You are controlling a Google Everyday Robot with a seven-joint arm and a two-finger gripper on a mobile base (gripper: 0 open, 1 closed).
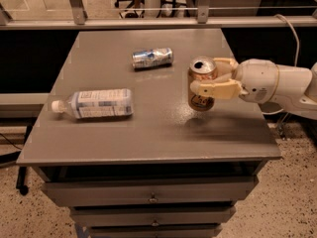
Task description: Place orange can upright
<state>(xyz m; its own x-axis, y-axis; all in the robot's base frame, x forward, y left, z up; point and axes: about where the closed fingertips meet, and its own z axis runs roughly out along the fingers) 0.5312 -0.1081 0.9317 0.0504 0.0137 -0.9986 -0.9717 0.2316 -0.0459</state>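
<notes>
The orange can is upright, its silver top facing up, at the right-middle of the grey table. My gripper comes in from the right and is shut on the can, one cream finger across its front and the other behind it. The can's base is still above the tabletop, not touching it. The white arm stretches off to the right.
A silver-and-blue can lies on its side at the back middle. A clear plastic bottle with a white cap lies on its side at the left. Drawers sit below the tabletop. A rail runs behind the table.
</notes>
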